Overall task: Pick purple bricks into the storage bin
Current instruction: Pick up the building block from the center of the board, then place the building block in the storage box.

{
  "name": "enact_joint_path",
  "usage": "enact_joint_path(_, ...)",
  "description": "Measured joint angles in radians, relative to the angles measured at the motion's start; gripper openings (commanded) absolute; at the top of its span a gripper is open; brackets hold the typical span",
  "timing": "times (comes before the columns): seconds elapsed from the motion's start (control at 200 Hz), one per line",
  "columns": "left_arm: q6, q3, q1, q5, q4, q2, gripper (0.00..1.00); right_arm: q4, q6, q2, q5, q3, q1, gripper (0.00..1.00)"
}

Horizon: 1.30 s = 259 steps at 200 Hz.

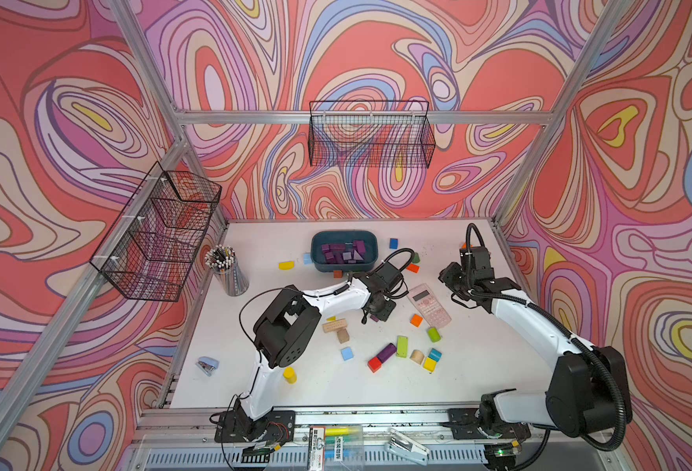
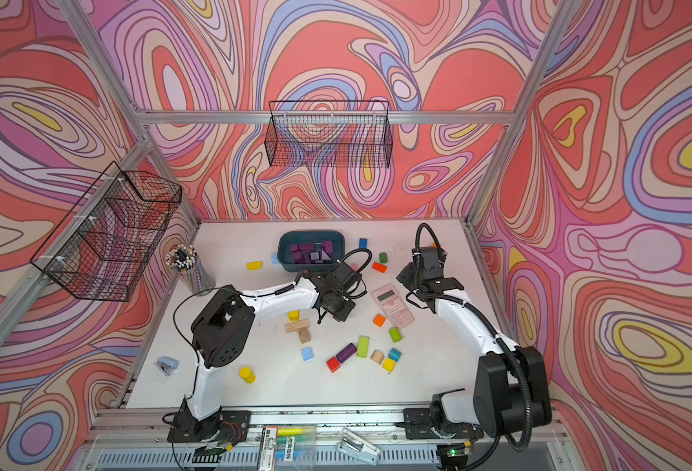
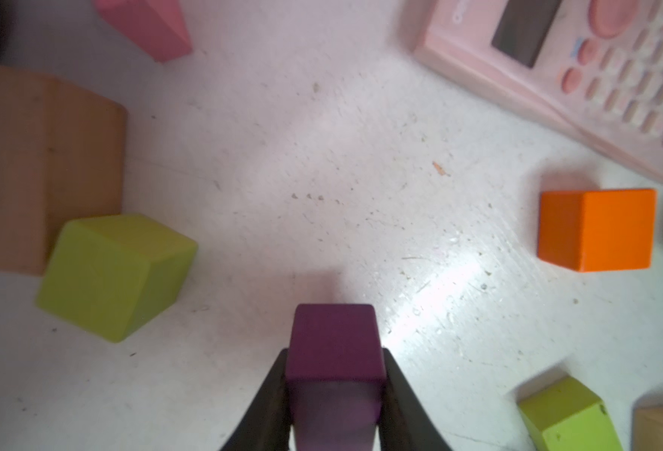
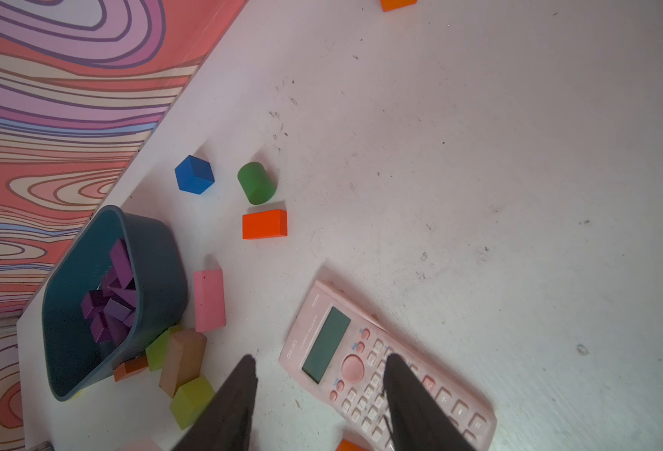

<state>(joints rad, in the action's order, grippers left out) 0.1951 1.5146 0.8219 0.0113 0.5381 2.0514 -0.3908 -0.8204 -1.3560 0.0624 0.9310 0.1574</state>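
Note:
In the left wrist view my left gripper (image 3: 335, 355) is shut on a dark purple brick (image 3: 333, 336), one black finger on each side, low over the white table. In both top views that gripper (image 1: 379, 312) (image 2: 336, 310) is in front of the teal storage bin (image 1: 344, 233) (image 2: 310, 233). Several purple bricks (image 1: 342, 253) (image 4: 113, 296) lie in the bin. Another purple bar (image 1: 387, 352) lies among coloured blocks nearer the front. My right gripper (image 4: 320, 365) (image 1: 450, 281) is open, empty and hanging over the end of the pink calculator.
The pink calculator (image 1: 429, 306) lies between the arms. An orange cube (image 3: 595, 230), a lime cube (image 3: 115, 273) and a wooden block (image 3: 40, 164) surround the left gripper. A pink bar (image 4: 208, 300) lies beside the bin. A pencil cup (image 1: 228, 269) stands at the left.

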Motion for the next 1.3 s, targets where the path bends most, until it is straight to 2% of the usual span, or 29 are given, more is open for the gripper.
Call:
enact_joint_path(0.305, 0.029, 0.000, -0.089, 0.026, 0.005, -0.066, 0.35, 0.000, 0.011, 0.000, 0.000, 0.000, 0.000, 0.55)
enact_joint_path(0.611, 0.064, 0.026, -0.201, 0.069, 0.013, -0.072, 0.35, 0.004, 0.038, -0.009, -0.036, 0.009, 0.000, 0.55)
enact_joint_path(0.921, 0.071, 0.135, -0.307, 0.092, 0.029, -0.072, 0.35, 0.021, 0.050, -0.055, -0.107, 0.039, 0.000, 0.54)
enact_joint_path(1.297, 0.063, 0.281, -0.384, 0.119, 0.050, -0.018, 0.36, 0.019, 0.076, -0.127, -0.140, 0.120, 0.032, 0.54)
